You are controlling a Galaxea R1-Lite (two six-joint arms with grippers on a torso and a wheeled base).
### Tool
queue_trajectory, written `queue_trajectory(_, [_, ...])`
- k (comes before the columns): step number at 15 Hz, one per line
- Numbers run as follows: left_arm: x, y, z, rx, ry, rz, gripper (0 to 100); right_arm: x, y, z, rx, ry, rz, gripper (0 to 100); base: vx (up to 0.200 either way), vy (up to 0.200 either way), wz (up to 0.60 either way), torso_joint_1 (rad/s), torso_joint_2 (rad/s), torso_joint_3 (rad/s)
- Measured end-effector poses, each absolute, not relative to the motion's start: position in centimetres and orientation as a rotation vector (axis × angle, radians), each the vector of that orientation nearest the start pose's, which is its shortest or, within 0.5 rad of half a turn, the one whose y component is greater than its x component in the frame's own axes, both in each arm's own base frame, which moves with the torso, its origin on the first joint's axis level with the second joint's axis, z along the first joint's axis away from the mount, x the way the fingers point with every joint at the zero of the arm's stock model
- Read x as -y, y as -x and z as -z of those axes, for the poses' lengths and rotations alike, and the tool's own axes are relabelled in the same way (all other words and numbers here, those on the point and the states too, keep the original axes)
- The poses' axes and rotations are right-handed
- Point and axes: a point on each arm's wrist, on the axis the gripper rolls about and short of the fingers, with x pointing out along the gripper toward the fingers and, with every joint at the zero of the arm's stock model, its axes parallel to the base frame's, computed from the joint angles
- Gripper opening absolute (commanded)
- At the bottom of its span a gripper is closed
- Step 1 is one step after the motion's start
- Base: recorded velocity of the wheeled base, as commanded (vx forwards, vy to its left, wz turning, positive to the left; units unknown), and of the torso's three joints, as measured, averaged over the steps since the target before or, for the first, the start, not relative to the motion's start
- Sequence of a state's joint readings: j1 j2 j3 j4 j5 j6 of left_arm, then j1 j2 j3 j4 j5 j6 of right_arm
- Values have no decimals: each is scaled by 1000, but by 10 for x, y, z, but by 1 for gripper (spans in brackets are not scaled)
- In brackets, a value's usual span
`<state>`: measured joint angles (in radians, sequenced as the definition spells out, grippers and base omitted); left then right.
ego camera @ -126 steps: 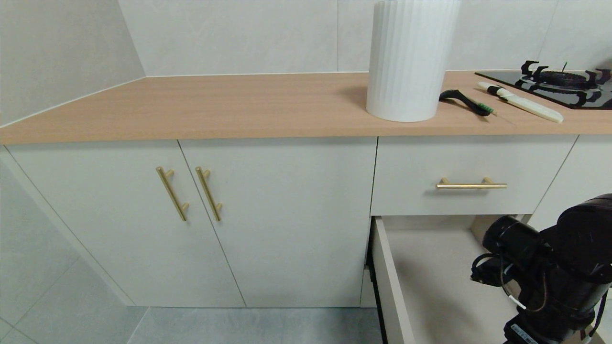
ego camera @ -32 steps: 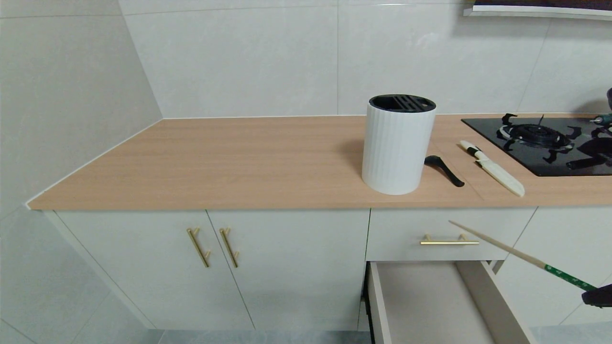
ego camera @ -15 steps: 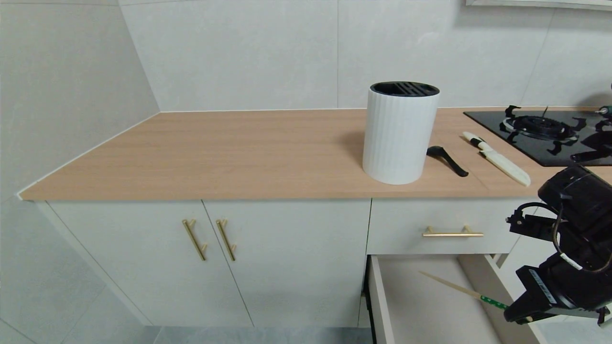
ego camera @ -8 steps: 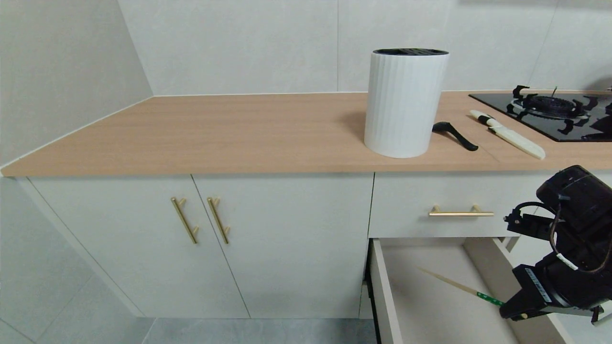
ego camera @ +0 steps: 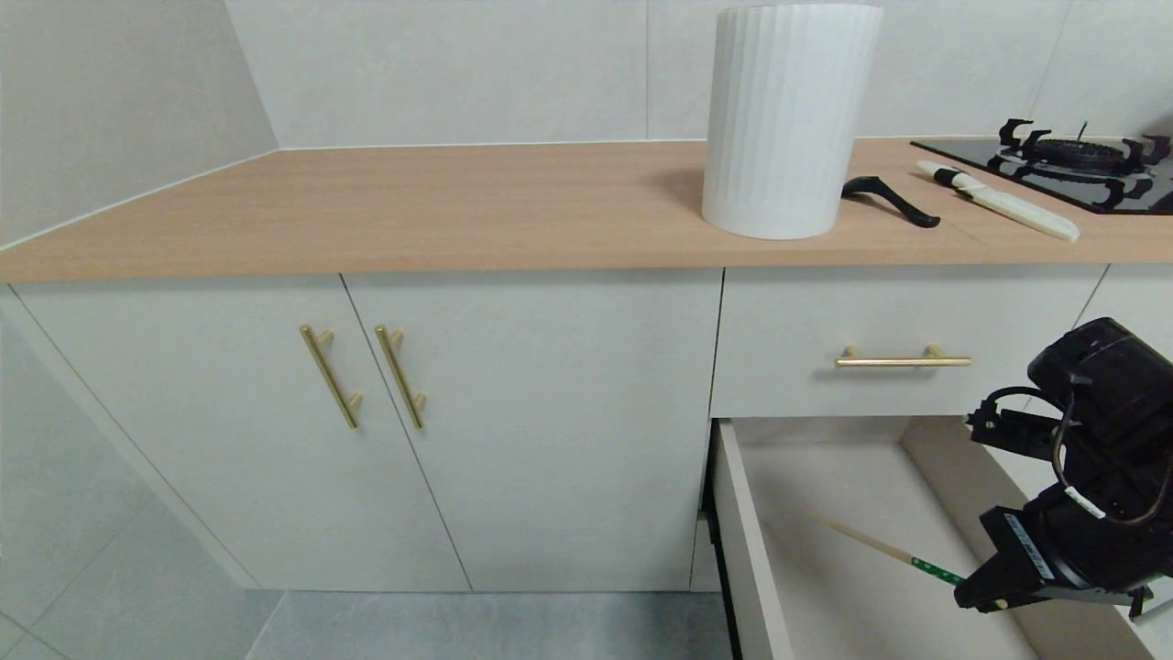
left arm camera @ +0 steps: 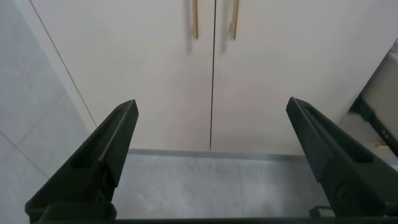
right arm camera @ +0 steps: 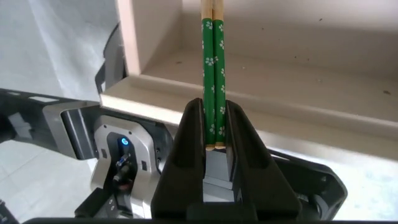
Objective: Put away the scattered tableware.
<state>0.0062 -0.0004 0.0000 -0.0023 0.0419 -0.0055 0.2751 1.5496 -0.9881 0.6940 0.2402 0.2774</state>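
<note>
A pair of wooden chopsticks [ego camera: 871,543] with green-patterned ends [right arm camera: 212,74] slants down into the open lower drawer [ego camera: 747,541]. My right gripper [ego camera: 977,594] is shut on their green ends, over the drawer's front right part; the right wrist view shows the gripper [right arm camera: 212,140] clamped on both sticks. On the counter a black spoon [ego camera: 891,198] and a white knife [ego camera: 1001,203] lie right of the white ribbed holder [ego camera: 783,119]. My left gripper [left arm camera: 211,165] hangs open and holds nothing, facing the cabinet doors and the floor.
A black gas hob [ego camera: 1081,160] sits at the counter's far right. The upper drawer with a brass handle [ego camera: 903,359] is closed above the open one. Two cabinet doors with brass handles [ego camera: 365,374] stand to the left. The counter's left half is bare wood.
The head view has tilted down. The chopsticks that lay by the spoon earlier are off the counter; my right gripper has brought them down from the upper drawer's front into the open drawer.
</note>
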Motion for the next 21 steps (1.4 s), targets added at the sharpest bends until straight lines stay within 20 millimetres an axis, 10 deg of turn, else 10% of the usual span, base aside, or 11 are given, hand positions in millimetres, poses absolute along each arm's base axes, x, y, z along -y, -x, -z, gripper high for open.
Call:
queue_trajectory(8, [-1,23,-76,3,5,-47,100,-72,-234,-153,-1130,-179,-251,0,0,0,0,-2,9,6])
queue_trajectory(13, [-1,23,-76,3,6,-47,100,-86,-277,-98,-1072,-114,-149,0,0,0,0,0,0,0])
queue_trajectory(21, [-1,23,-76,3,6,-47,100,-113,-291,-19,-1031,-79,-59,0,0,0,0,0,0,0])
